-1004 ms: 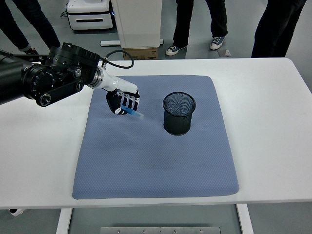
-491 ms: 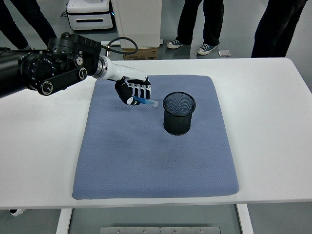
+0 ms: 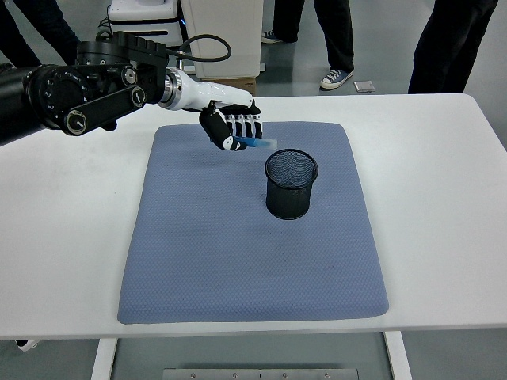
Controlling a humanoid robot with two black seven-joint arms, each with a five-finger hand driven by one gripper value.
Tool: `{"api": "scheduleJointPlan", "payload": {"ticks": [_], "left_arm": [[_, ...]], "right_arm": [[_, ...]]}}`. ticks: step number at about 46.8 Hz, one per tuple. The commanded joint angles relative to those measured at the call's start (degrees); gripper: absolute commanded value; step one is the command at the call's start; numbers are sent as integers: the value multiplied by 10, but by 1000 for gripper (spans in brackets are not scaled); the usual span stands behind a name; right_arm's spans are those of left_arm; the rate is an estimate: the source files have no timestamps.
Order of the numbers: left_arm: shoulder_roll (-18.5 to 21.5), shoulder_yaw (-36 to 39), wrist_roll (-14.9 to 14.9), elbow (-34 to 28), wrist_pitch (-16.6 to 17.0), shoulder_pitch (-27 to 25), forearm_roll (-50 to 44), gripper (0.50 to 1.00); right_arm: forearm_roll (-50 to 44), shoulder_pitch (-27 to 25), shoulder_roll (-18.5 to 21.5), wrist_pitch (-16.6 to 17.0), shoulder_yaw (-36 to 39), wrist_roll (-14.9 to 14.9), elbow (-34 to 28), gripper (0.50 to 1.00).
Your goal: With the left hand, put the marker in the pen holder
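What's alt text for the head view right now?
The robot's left hand holds a blue marker above the blue mat, just up and left of an upright black mesh pen holder on the mat. People's legs show beyond the table's far edge.

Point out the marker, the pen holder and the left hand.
marker (image 3: 261,143), head view, on its blue barrel past the fingers.
pen holder (image 3: 290,201), head view, on its black mesh wall.
left hand (image 3: 235,130), head view, on the curled knuckles.

No text, label, brand, number or sign can be read anywhere in the view.
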Motion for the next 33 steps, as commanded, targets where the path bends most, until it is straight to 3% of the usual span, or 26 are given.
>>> {"api": "scheduleJointPlan", "payload": {"ticks": [1, 33], "left_arm": [[-3, -4, 0, 0, 0, -2, -17, 500], [-27, -31, 0, -4, 5, 10, -115, 500]], "right_arm": [[0, 0, 0, 0, 0, 0, 0, 1000], [0, 0, 0, 0, 0, 0, 0, 1000]]}}
